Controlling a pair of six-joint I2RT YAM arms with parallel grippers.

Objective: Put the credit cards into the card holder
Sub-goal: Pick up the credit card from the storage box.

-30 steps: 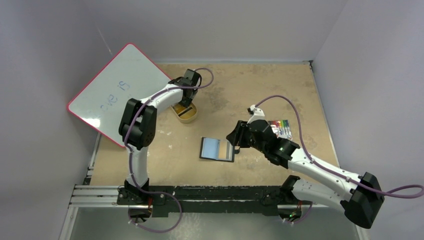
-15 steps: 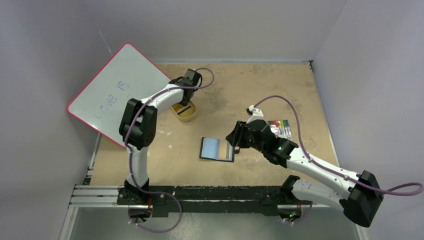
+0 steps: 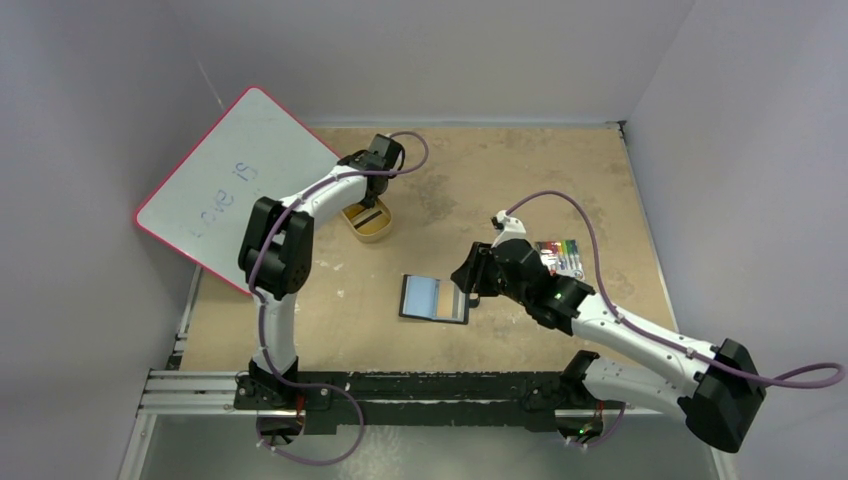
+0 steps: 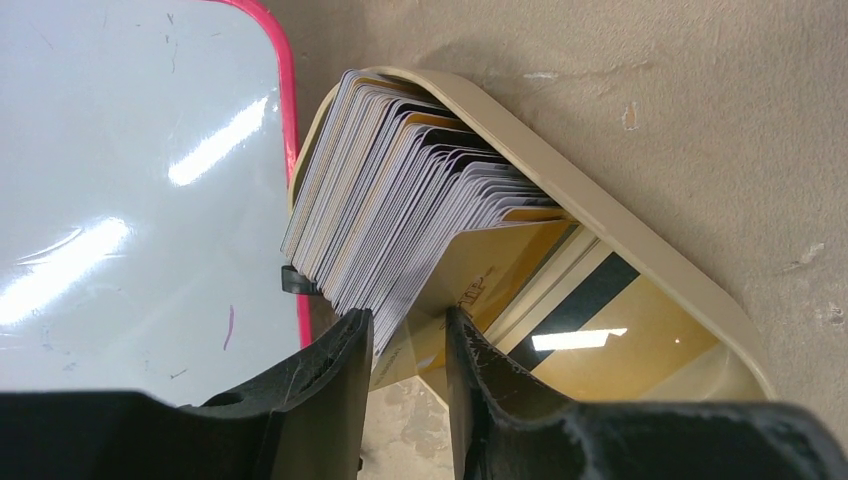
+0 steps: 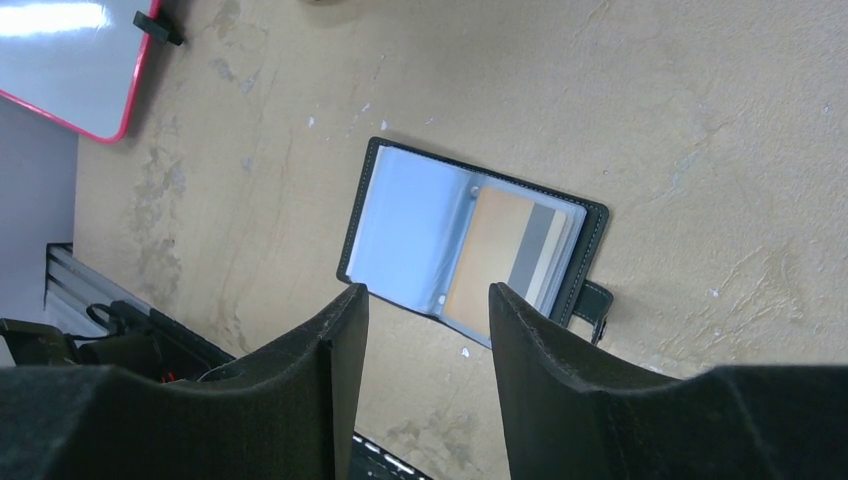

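A fanned stack of credit cards [image 4: 420,200] leans in the gold oval tin [image 4: 620,225], and one gold card with a black stripe [image 4: 590,300] lies flat inside it. My left gripper [image 4: 405,320] is closing on the stack's lower corner, both fingertips touching cards. From above, this gripper [image 3: 372,203] is over the tin [image 3: 374,228]. The card holder [image 3: 435,298] lies open mid-table, showing blue lining and a gold card [image 5: 495,250] in its right side. My right gripper [image 5: 428,295] hovers open over the holder [image 5: 400,215], holding nothing.
A pink-edged whiteboard [image 3: 235,180] leans at the back left, close beside the tin [image 4: 120,180]. A small multicoloured striped item [image 3: 562,255] lies behind my right arm. The metal rail [image 3: 400,390] runs along the near table edge.
My left jaws have narrowed onto the corner of the card stack, and the left wrist has shifted slightly away from me. The right arm has barely moved.
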